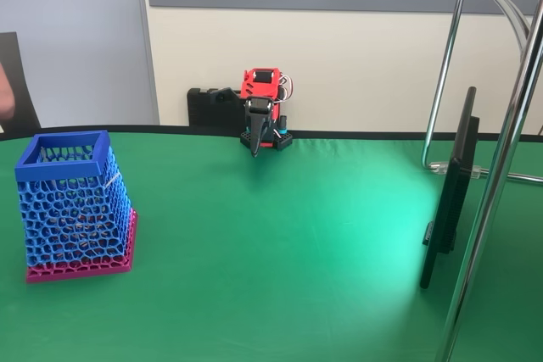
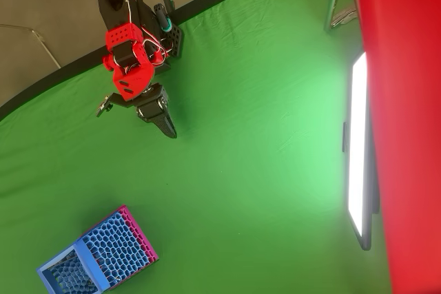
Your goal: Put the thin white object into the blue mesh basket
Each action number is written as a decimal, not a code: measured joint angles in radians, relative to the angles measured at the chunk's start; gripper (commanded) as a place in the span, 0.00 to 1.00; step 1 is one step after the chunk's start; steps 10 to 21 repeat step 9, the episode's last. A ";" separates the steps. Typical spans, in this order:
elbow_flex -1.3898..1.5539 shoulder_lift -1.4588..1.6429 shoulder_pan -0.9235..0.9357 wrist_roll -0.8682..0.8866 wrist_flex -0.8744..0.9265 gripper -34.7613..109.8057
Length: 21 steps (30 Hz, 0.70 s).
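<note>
The red and black arm (image 2: 131, 67) is sitting folded at the far edge of the green table (image 2: 241, 170), its gripper (image 2: 167, 127) pointing down toward the cloth with the fingers lying together. The blue basket (image 2: 96, 256) is standing well apart from it near the bottom left corner, its pink base showing along one side. A lit panel (image 2: 357, 149) is glowing at the right.

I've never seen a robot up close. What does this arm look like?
The arm is small, built of bright red and black plastic blocks, with thin red and white wires looping near its top. It ends in a black pointed gripper, and its black base sits at the table's far edge.
</note>
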 measured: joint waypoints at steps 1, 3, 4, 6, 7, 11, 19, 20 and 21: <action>0.000 0.000 0.003 0.003 0.000 0.25; 0.000 0.000 0.008 0.003 0.000 0.25; 0.000 0.000 0.008 0.003 0.000 0.25; 0.000 0.000 0.008 0.003 0.000 0.25; 0.000 0.000 0.008 0.003 0.000 0.25; 0.000 0.000 0.008 0.003 0.002 0.25; 0.000 0.000 0.008 0.003 0.002 0.25; 0.000 0.000 0.008 0.003 0.002 0.25; 0.000 0.000 0.008 0.003 0.002 0.25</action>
